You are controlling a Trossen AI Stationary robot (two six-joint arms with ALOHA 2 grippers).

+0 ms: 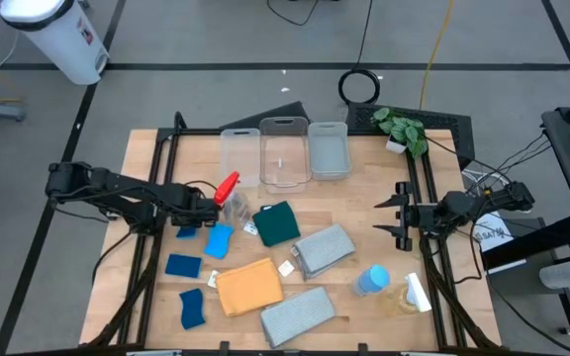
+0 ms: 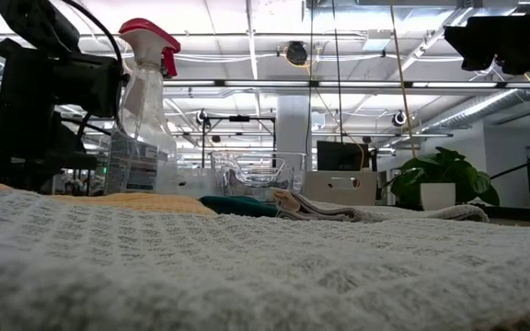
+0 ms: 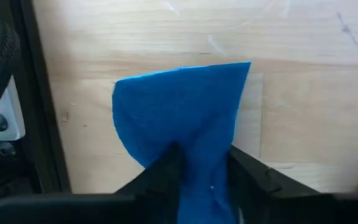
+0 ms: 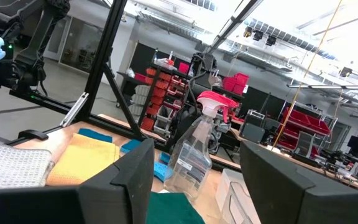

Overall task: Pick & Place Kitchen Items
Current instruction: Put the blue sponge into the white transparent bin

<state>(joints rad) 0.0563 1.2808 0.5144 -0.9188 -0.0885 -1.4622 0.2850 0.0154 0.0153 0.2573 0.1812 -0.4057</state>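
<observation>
My left gripper (image 1: 206, 210) is over the table's left part, next to an upright clear spray bottle with a red top (image 1: 228, 192), and is shut on a blue sponge (image 3: 185, 112). Other blue sponges (image 1: 219, 240) (image 1: 182, 265) (image 1: 192, 309) lie flat nearby. A dark-green cloth (image 1: 277, 223), two grey cloths (image 1: 323, 249) (image 1: 298, 314) and an orange cloth (image 1: 248, 287) lie folded on the table. A blue-topped bottle (image 1: 372, 280) stands at the near right, and a white-topped one (image 1: 411, 295) stands beside it. My right gripper (image 1: 390, 216) is open and empty at the right edge. My left gripper pinches the blue sponge's near, narrow end (image 3: 201, 165) between its two fingers (image 3: 166, 171), which slant down toward the table. The sponge widens out past the fingertips over the wood. I cannot tell whether its far end touches the table.
Three clear bins (image 1: 285, 153) stand in a row at the far edge, with a green plant (image 1: 401, 129) to their right. Black frame rails (image 1: 156, 198) run along the table's left and right sides. Bare wood shows between the bins and the cloths.
</observation>
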